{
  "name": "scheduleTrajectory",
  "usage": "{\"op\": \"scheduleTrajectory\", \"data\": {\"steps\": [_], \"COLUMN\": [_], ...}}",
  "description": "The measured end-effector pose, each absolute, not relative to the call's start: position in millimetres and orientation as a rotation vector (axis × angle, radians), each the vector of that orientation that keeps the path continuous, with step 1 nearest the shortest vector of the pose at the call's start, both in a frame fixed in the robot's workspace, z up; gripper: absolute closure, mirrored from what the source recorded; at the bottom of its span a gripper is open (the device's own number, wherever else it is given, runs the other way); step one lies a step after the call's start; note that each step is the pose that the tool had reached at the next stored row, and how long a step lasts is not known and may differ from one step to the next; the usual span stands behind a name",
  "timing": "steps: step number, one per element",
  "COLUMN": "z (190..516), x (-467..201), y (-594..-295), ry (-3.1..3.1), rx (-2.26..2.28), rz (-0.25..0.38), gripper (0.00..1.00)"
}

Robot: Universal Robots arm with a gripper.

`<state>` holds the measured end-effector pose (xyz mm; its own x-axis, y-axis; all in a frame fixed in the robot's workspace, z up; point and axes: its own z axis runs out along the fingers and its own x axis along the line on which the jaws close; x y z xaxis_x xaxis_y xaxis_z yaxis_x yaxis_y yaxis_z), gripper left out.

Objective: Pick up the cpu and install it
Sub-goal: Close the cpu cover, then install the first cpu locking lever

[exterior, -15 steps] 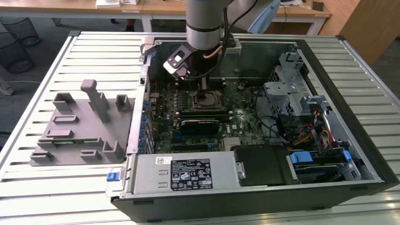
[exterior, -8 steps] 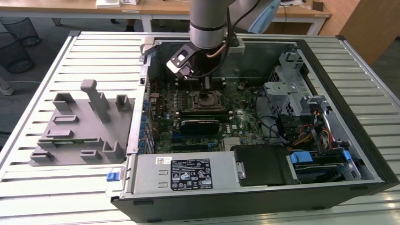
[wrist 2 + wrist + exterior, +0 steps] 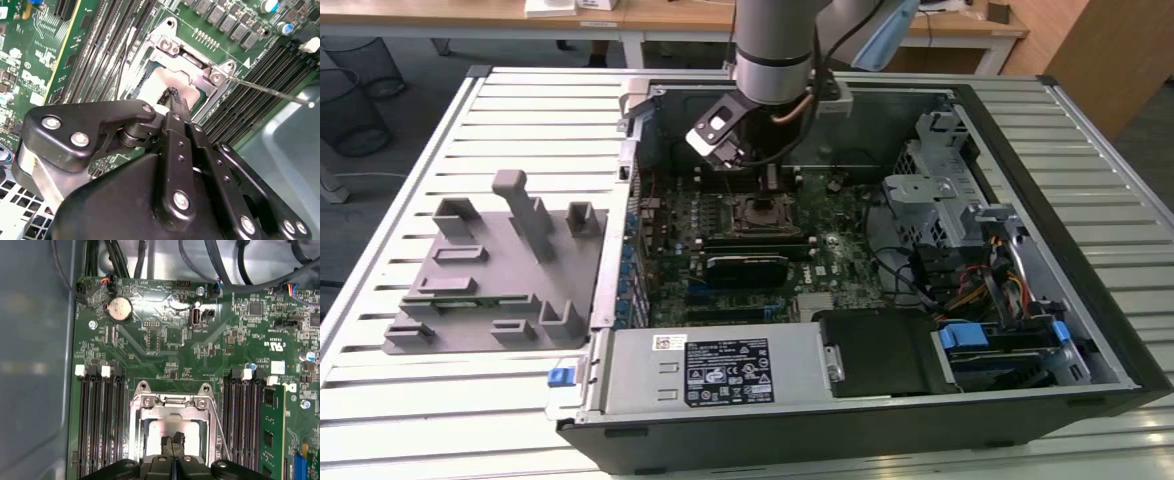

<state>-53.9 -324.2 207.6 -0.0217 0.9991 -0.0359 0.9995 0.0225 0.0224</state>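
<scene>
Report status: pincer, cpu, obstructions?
Pincer shut, tips over the cpu. Cpu lying flat inside socket frame. Thin lever rod beside frame, clear of tips.

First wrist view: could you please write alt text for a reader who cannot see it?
The gripper, fingers shut, hangs over the pale cpu, which lies in the metal socket frame on a green motherboard. Black memory slots flank it and a coin battery lies beyond.

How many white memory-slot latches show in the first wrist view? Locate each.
4. Two latches cap the slots between case wall and CPU socket; two more cap slots beyond the socket, beside the green memory module. Others may be hidden.
</scene>
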Motion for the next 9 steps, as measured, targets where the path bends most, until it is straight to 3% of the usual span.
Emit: {"op": "scheduleTrajectory", "data": {"steps": [9], "z": [209.3], "x": [-51.9], "y": [-324.2], "ry": [2.216], "rx": [2.168], "rz": [-0.014], "gripper": [0.89]}}
